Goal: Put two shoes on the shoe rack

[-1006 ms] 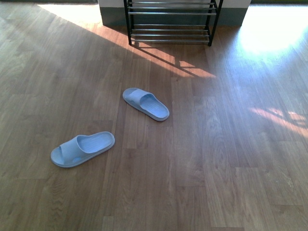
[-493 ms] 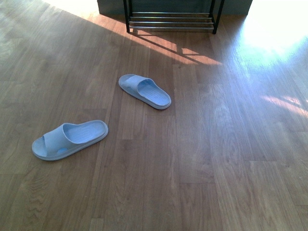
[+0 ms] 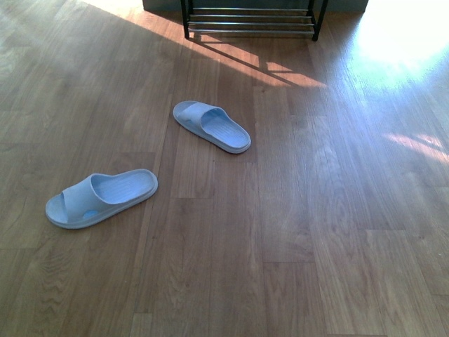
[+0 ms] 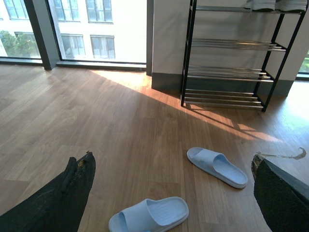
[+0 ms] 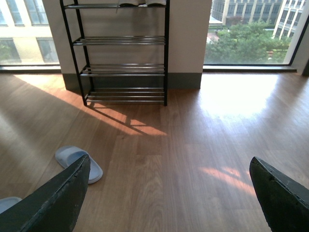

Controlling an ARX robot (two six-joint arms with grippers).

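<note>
The two shoes are light blue slide sandals lying apart on the wood floor. In the front view one shoe (image 3: 102,198) lies at the near left and the other shoe (image 3: 212,126) lies farther off, near the middle. The shoe rack (image 3: 249,17), black-framed with chrome bars, stands against the far wall. My left gripper (image 4: 172,159) hangs open above the floor, with both shoes (image 4: 149,216) (image 4: 217,166) between and beyond its fingers. My right gripper (image 5: 170,162) is open over bare floor, with one shoe (image 5: 77,162) by its finger. Neither gripper shows in the front view.
The rack (image 4: 227,53) has several empty lower shelves, and pale items (image 5: 140,2) sit on its top shelf. Floor-to-ceiling windows (image 5: 246,31) flank the wall behind it. Bright sun patches lie on the floor (image 3: 400,42) at the right.
The front view has shifted toward the shoes. The rack has slid up to the top edge of the picture and the near shoe now sits farther left. The shoes themselves lie as before.
</note>
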